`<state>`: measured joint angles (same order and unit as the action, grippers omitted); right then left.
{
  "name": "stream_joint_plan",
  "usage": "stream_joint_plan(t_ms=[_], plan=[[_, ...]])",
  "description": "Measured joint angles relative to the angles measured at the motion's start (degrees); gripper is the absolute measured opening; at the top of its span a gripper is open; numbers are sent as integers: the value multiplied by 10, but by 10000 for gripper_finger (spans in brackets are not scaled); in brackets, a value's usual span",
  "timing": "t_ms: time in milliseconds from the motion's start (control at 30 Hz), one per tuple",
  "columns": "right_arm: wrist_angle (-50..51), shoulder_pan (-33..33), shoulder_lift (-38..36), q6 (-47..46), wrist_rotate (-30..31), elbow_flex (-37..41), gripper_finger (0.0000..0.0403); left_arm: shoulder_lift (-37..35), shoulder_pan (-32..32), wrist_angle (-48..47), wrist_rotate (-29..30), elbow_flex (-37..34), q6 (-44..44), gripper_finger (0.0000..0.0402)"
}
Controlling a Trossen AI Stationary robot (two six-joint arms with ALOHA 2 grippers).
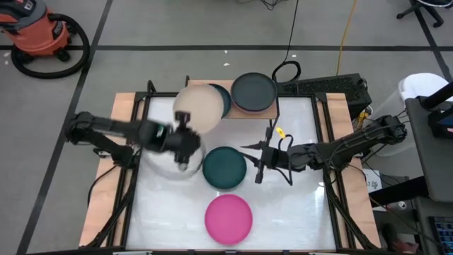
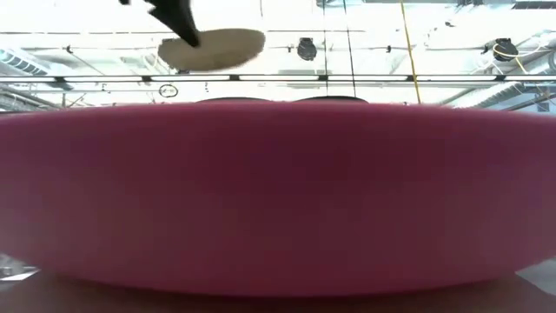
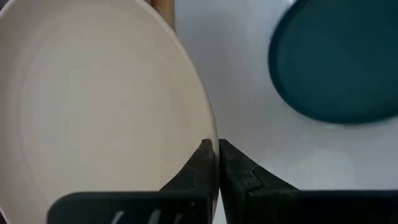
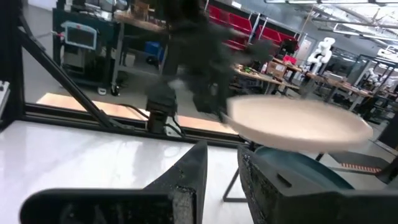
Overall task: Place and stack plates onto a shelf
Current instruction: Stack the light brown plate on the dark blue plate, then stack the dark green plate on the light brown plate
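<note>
My left gripper (image 1: 186,129) is shut on the beige plate (image 1: 200,108) and holds it in the air over the left end of the shelf (image 1: 192,85). A dark teal plate (image 1: 224,99) lies on that shelf end, partly under the beige one. A charcoal plate (image 1: 253,92) sits on the shelf's right half. Another dark teal plate (image 1: 224,167) and the hot pink plate (image 1: 228,219) lie flat on the white table. My right gripper (image 1: 256,164) hovers just right of the table's teal plate, narrowly open and empty. Other plates are hidden. My left gripper (image 3: 217,149) pinches the beige plate's rim (image 3: 213,140) on its near side between the two fingers (image 3: 202,168), one on each face. The fingers come slanting down from the table's near-left side. The plate (image 2: 213,48) is lifted clear and close to level.
The hot pink plate (image 2: 278,200) fills the low view. Black frame rails run along the table's left and right sides (image 1: 131,170). White table surface shows between the teal and hot pink plates and toward the right rail (image 1: 297,205).
</note>
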<state>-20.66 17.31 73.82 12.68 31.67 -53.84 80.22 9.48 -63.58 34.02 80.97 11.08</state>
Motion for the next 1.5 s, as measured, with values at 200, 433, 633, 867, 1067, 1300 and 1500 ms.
stream_joint_plan(t_ms=[200,433,633,867,1067,1300,1500], plan=[[-4,9,0,4,0,0,75,0,-164,84,-154,0,81,8],[-1,9,0,19,0,0,75,1,-229,89,-278,0,88,48],[-1,9,0,17,0,0,75,19,-229,129,-234,-10,83,137],[7,16,0,1,-2,0,75,45,-228,156,-199,-11,75,217],[114,35,8,-11,-2,-1,75,-6,-222,164,-192,-11,40,228],[258,42,51,-89,-72,-1,75,-143,-184,237,-221,-27,-21,216],[289,44,115,-69,-154,0,75,-279,-125,405,-261,-179,-40,196]])
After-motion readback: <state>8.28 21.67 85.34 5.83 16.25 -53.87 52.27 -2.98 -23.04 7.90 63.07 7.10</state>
